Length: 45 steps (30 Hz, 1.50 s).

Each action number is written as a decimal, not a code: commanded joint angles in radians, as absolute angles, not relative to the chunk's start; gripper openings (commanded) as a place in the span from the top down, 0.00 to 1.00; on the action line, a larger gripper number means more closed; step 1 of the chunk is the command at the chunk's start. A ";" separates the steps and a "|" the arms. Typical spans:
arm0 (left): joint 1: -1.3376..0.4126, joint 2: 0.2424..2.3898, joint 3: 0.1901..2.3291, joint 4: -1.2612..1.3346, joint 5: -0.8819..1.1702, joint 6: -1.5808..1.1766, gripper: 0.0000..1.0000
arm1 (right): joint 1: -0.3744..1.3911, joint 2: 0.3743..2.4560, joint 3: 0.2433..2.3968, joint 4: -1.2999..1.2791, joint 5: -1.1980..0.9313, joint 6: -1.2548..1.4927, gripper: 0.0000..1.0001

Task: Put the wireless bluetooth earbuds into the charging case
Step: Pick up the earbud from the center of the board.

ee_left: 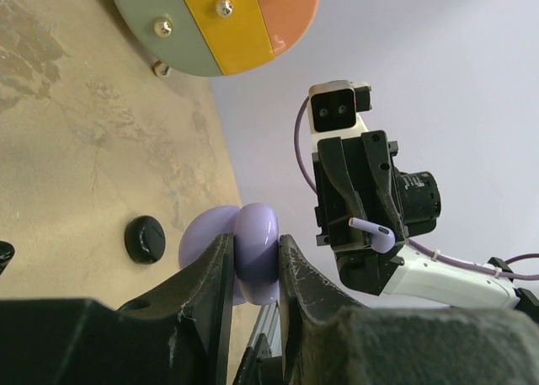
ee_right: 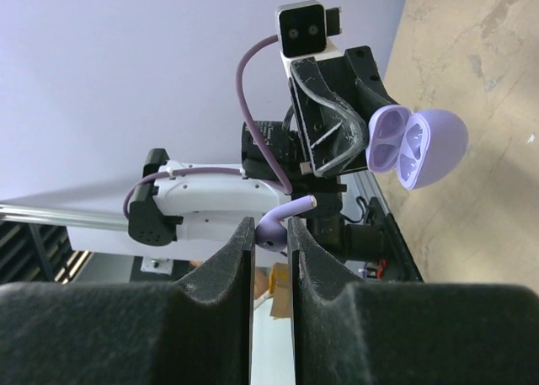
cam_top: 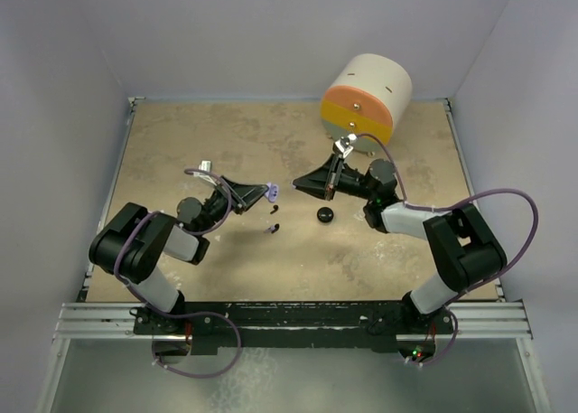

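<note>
Right wrist view shows the right gripper (ee_right: 269,233) pinching a lavender earbud (ee_right: 285,215), stem outward, opposite the open charging case (ee_right: 421,141) clamped in the left gripper (ee_left: 255,254); slight misalignment could jam it on the rim.

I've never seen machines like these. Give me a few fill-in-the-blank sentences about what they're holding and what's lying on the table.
1. The left end effector is shut on a case whose lid is ____.
2. The right end effector pinches an earbud coloured ____.
3. The round puck lying on the table is coloured ____.
Missing words: open; lavender; black.
</note>
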<state>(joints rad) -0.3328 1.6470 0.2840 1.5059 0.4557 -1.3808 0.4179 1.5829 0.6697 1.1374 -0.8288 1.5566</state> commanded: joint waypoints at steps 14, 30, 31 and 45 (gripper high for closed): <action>-0.380 1.641 0.372 1.720 0.411 -1.387 1.00 | 0.414 1.643 0.580 1.518 -0.746 1.766 1.00; -0.426 1.712 0.381 1.720 0.332 -1.430 1.00 | 0.416 1.779 0.556 1.733 -0.746 1.841 1.00; -0.429 1.716 0.380 1.720 0.326 -1.430 1.00 | 0.416 1.783 0.556 1.737 -0.746 1.841 1.00; -0.465 1.723 0.381 1.721 0.284 -1.485 1.00 | 0.417 1.859 0.559 1.798 -0.744 1.836 1.00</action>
